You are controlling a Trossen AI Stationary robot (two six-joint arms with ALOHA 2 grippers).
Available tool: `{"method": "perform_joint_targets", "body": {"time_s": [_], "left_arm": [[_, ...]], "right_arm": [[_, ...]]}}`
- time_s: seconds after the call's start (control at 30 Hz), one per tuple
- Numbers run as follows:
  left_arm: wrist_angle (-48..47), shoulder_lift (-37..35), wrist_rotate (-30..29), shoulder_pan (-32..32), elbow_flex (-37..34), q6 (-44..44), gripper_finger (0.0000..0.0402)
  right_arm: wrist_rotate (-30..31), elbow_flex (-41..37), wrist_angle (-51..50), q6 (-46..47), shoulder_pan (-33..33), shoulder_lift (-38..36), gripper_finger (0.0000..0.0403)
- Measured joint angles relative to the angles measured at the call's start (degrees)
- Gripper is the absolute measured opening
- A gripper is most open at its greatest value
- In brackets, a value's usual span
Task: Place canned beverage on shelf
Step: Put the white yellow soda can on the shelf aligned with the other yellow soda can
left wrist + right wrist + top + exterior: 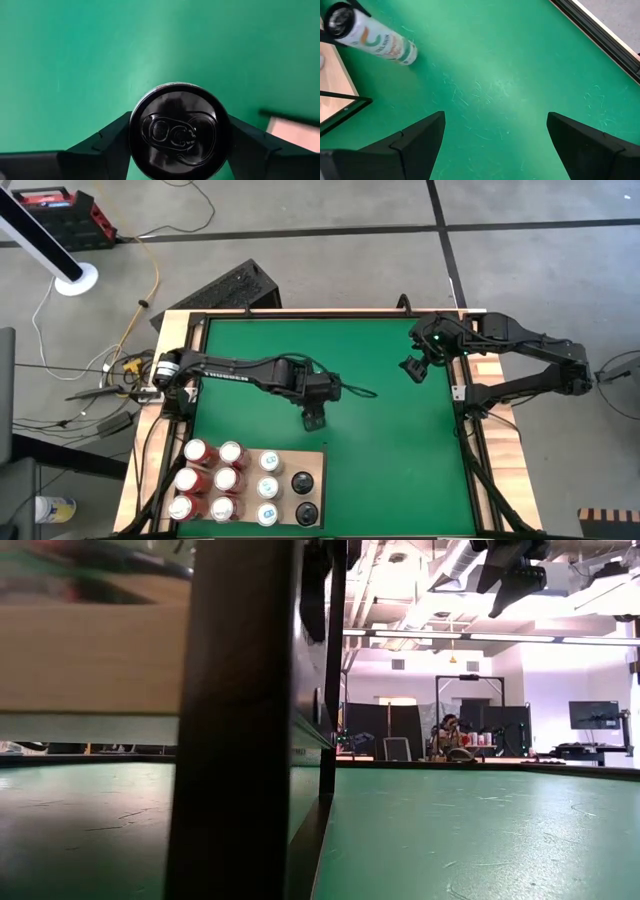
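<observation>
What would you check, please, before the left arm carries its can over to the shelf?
1. Grip: the left gripper has a finger against each side of the can: ok.
2. Free spot: the shelf is bare at the corner next to the two black-topped cans: ok.
3. Path: only bare green mat lies between the left gripper and that corner: ok.
4. Other arm: the right gripper is open over the mat's far right side, well away from the shelf: ok.
5. Can lifted clear of the mat: ok.
</observation>
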Motion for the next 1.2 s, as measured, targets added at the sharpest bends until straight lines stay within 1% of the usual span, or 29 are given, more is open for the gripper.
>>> {"method": "perform_joint_targets", "body": {"time_s": [0.13, 0.23, 0.33, 0.43, 0.53, 0.6, 0.7, 0.87, 0.93, 1.1, 1.2], "left_arm": [[-3.23, -0.05, 3.40, 0.19, 2.59, 14.41, 0.0245], [-5.34, -0.10, 7.75, 0.87, 3.90, 24.31, 0.0245], [-9.40, -0.10, 11.43, 1.69, 4.78, 33.49, 0.0244], [-12.47, -0.21, 11.17, 2.07, 4.85, 43.00, 0.0244], [-13.41, -0.21, 9.72, 2.14, 4.54, 53.40, 0.0245], [-13.41, -0.17, 8.76, 2.12, 4.52, 57.69, 0.0245], [-12.87, -0.11, 9.52, 2.03, 4.52, 63.09, 0.0246], [-13.13, -0.03, 14.44, 2.01, 4.50, 75.01, 0.0247], [-13.13, -0.03, 15.50, 1.94, 4.50, 78.68, 0.0247], [-12.24, 0.01, 15.51, 1.92, 4.50, 84.11, 0.0248], [-12.19, 0.03, 15.46, 1.92, 4.47, 85.25, 0.0248]], "right_arm": [[0.17, 0.00, -0.02, 1.36, 0.00, 0.00, 0.0374], [0.17, 0.00, -0.02, 1.44, 0.00, 0.00, 0.0374], [0.17, 0.00, -0.02, 1.69, 0.00, 0.00, 0.0374], [0.17, 0.00, -0.02, 2.95, 0.00, 0.00, 0.0374], [0.17, 0.00, 0.00, 4.05, 0.00, 0.00, 0.0374], [0.17, 0.00, 0.10, 4.76, 0.00, 0.00, 0.0374], [0.17, 0.00, 0.95, 5.62, 0.00, 0.00, 0.0374], [0.15, 0.00, 1.42, 6.13, 0.00, 0.00, 0.0374], [0.15, 0.00, 1.42, 6.72, 0.00, 0.00, 0.0374], [0.15, 0.00, 2.03, 7.48, 0.00, 0.00, 0.0374], [0.15, 0.00, 2.63, 7.55, 0.00, 0.00, 0.0374]]}}
